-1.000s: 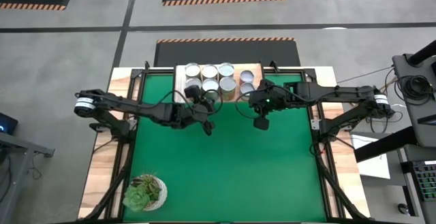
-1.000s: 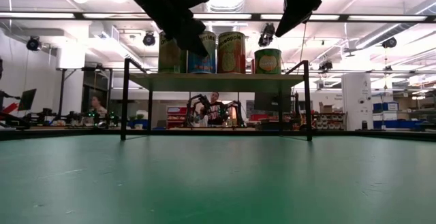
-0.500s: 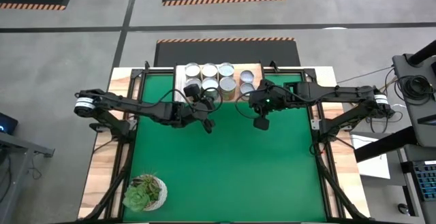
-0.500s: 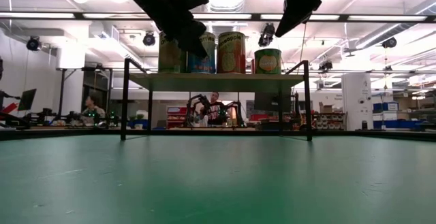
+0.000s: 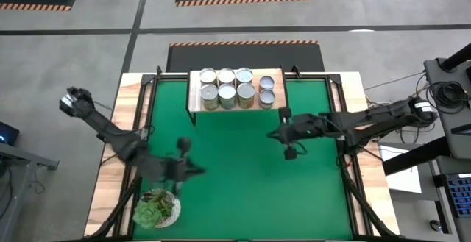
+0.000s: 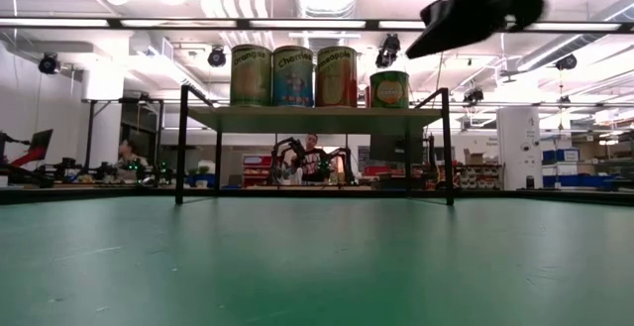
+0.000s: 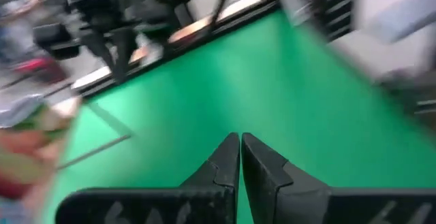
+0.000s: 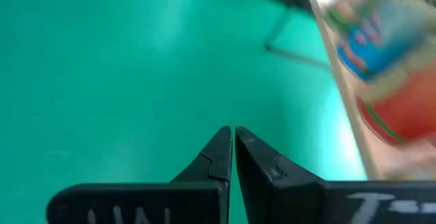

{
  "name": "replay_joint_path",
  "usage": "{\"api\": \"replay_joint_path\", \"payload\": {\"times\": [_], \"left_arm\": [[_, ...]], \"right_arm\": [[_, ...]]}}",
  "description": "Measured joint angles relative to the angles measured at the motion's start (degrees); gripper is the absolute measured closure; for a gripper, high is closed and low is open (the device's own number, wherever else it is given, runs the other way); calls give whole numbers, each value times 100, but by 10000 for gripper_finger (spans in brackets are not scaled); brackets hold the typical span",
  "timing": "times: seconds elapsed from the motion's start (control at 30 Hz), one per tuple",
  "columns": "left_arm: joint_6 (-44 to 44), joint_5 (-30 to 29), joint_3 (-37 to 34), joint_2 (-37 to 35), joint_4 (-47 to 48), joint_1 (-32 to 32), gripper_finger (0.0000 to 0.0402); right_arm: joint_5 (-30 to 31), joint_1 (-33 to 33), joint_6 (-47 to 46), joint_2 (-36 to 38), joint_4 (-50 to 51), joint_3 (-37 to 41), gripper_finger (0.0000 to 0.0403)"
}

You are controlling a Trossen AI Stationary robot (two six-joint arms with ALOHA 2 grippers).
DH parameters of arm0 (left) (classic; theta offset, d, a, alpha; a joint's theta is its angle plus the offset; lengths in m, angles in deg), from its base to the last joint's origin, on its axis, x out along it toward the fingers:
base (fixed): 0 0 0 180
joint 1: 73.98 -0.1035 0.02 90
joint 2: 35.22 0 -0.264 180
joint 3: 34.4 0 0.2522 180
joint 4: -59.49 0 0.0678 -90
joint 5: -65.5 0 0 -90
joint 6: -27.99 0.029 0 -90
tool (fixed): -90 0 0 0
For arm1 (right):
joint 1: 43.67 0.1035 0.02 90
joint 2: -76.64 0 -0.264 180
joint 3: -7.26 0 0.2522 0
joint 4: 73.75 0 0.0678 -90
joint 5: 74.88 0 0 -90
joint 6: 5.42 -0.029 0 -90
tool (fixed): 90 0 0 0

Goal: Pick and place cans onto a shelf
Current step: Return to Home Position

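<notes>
Several silver cans [image 5: 235, 87] stand upright in rows on the light-wood shelf [image 5: 194, 102] at the table's far edge. In the low view they stand on the shelf board [image 6: 317, 114], with their labelled sides [image 6: 293, 75] showing. My left gripper [image 5: 193, 171] is shut and empty over the green mat, near-left, just beyond the succulent; its fingers [image 7: 240, 149] are together. My right gripper [image 5: 272, 134] is shut and empty above the mat, right of centre, a little on the near side of the shelf. It shows at the top of the low view [image 6: 466, 19]; its fingers [image 8: 234, 141] are together.
A potted green succulent [image 5: 156, 207] stands at the near-left corner, close to my left gripper. A black frame [image 5: 147, 87] borders the green mat [image 5: 250, 190]. People and equipment show in the room beyond the table [image 6: 312, 158].
My left gripper has drawn back from the shelf's left cans toward the near-left of the table, ending by the succulent. My right gripper has moved a little from the shelf's right end toward the near edge. The cans have stayed on the shelf.
</notes>
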Motion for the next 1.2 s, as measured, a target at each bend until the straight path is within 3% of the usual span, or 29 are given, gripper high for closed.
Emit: {"api": "replay_joint_path", "payload": {"times": [0.13, 0.3, 0.5, 0.63, 0.87, 1.2], "left_arm": [[-516, -206, -923, -805, -672, 1096, 402], [-94, -1414, -2276, -1477, -2446, 1820, 402], [607, -1580, -3624, -2048, -4633, 1485, 402], [1011, -1584, -4127, -2399, -5515, 1003, 402], [1090, -1153, -4394, -3017, -5334, 137, 402], [994, -1126, -4401, -3782, -4061, -758, 402]], "right_arm": [[-87, 216, 289, 438, -1422, 994, 394], [-68, 219, 297, 917, -2467, 1775, 394], [-74, 219, 379, 1463, -2713, 2098, 394], [-79, 219, 595, 1761, -2707, 2108, 394], [-194, 219, 712, 2309, -2705, 2192, 394], [-264, 210, 741, 3288, -2790, 2837, 394]]}}
